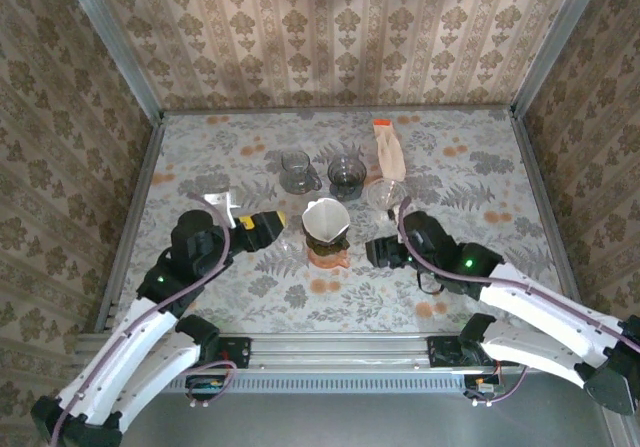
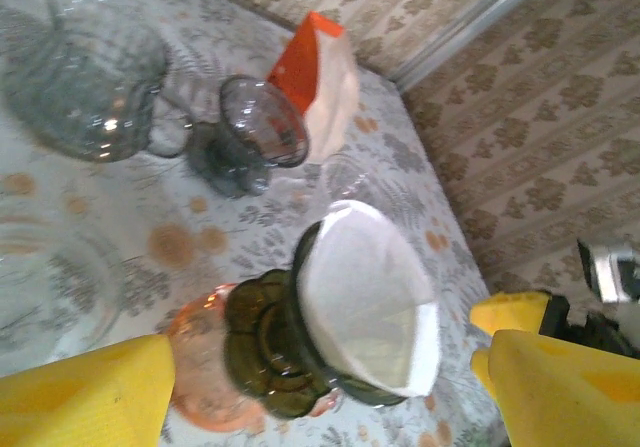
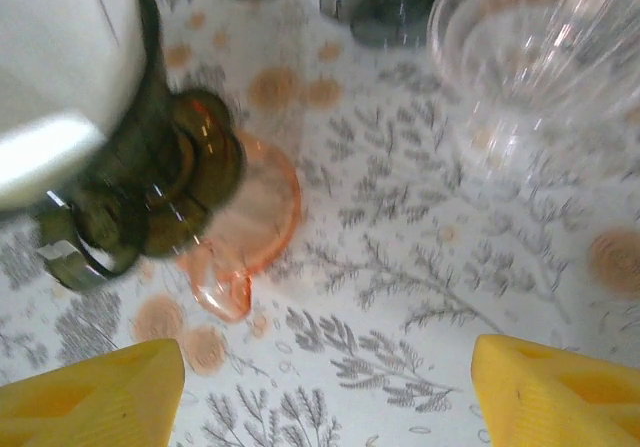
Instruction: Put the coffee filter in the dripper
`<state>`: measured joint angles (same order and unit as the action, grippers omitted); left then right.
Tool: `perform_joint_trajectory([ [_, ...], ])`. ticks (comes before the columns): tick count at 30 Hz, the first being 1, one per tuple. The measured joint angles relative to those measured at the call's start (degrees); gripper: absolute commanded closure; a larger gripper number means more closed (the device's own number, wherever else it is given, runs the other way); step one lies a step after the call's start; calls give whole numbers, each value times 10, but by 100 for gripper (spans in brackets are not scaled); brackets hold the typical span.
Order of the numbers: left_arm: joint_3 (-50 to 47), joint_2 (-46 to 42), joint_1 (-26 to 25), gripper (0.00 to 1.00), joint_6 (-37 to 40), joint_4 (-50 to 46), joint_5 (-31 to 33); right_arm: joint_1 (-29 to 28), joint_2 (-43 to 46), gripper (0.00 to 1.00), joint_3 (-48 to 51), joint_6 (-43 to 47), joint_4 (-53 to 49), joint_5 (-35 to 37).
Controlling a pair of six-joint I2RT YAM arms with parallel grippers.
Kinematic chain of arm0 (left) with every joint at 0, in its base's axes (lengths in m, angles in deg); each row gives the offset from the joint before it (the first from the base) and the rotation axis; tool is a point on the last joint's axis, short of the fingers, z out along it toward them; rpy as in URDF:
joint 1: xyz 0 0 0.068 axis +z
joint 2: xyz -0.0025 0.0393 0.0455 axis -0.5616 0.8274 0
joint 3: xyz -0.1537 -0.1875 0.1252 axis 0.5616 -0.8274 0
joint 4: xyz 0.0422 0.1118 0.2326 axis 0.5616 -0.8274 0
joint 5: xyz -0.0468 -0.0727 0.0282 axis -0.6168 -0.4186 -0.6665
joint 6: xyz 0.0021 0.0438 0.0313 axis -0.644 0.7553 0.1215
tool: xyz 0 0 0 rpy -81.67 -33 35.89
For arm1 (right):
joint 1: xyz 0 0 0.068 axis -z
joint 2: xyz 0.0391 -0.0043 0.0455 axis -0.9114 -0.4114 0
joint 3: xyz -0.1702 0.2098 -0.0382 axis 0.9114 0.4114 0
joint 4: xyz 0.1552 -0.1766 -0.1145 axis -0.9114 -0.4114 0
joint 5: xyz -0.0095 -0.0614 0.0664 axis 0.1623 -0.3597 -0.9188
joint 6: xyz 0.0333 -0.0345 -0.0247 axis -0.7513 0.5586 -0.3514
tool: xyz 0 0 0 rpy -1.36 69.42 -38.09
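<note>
The white coffee filter sits opened inside the dark green dripper, which stands on an orange glass server at mid-table. In the left wrist view the filter lines the dripper, which lies between my yellow fingers without touching them. My left gripper is open just left of the dripper. My right gripper is open just right of it, well above the table. From the right wrist the dripper and filter show at upper left, well ahead of the gripper.
Behind the dripper stand a clear glass cup, a dark grey glass dripper and a clear glass. A filter pack with an orange top lies behind those. Patterned walls close in the table on three sides.
</note>
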<state>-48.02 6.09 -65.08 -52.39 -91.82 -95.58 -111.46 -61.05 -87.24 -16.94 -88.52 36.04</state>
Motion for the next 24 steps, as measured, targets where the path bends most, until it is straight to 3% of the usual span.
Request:
perform_joint_trajectory([
  [12,-22,-28,14,17,0,-46,14,-68,-77,29,171,14,278,-52],
  [24,-24,-28,25,19,-2,-47,13,-68,-208,30,181,57,484,-73],
])
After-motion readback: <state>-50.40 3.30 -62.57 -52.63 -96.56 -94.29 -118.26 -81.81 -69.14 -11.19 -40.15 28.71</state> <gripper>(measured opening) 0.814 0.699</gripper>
